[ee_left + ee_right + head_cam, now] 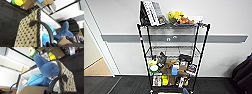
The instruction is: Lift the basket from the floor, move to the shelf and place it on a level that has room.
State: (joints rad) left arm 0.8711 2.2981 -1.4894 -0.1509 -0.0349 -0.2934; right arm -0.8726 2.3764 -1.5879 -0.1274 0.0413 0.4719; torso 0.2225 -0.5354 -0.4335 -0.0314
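The left gripper's curved finger (48,29) hooks over the basket (28,33) rim; whether either gripper is clamped I cannot tell. The basket hangs close before the shelf (172,26). The blue plush shark (48,68) could topple out if it tilts.

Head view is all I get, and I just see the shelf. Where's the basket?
Observer: The left wrist view has the basket close up. You can see its beige woven side and dark rim, with a cardboard box just beyond it.
Operator: Is anything inside it?
Observer: Yes. In the right wrist view a blue plush toy sits in it and pokes up past the rim.
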